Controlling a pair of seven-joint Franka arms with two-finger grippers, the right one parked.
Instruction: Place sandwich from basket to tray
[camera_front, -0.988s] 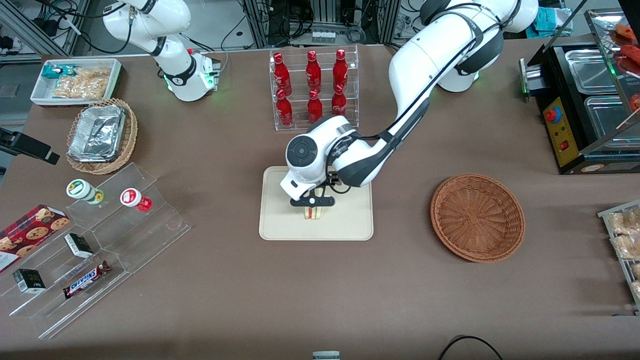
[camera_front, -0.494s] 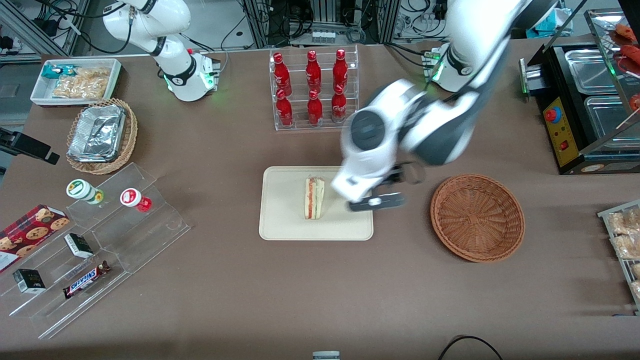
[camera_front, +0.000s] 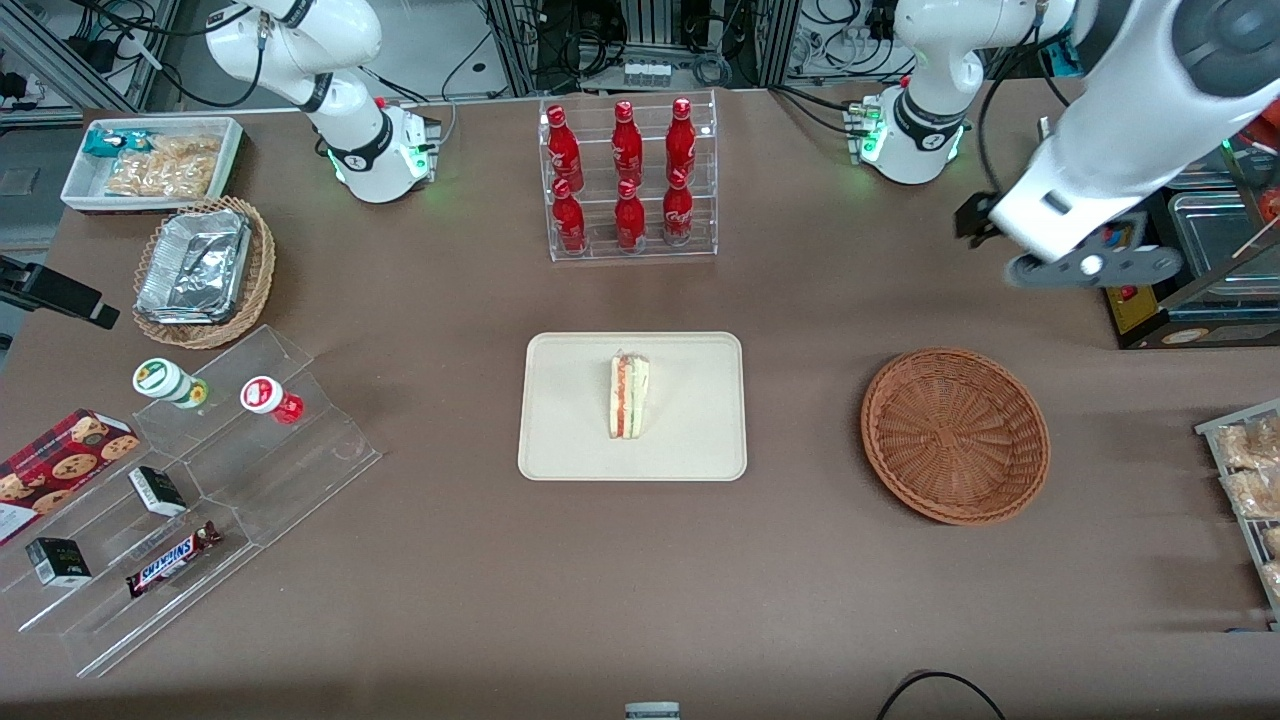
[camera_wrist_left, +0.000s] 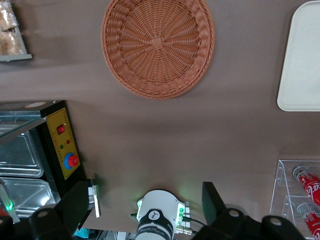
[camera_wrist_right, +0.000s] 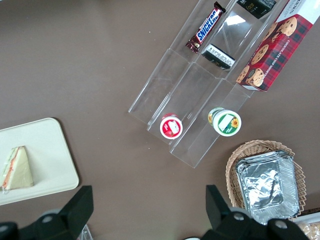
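On the tray (camera_front: 560, 440) the sandwich (camera_front: 629, 396) lies near the middle, delivery apparently complete, the basket (camera_front: 955, 435) stands empty, and the gripper (camera_front: 1090, 266) hangs high toward the working arm's end, fingers spread and holding nothing.

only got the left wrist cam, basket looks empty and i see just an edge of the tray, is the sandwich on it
Observer: Yes, the sandwich lies near the middle of the tray.
Operator: where's my claw in the room
Observer: The claw is open, raised above the table beside the black food warmer, toward the working arm's end, clear of the basket.
Operator: anything else on the tray
Observer: No, only the sandwich.
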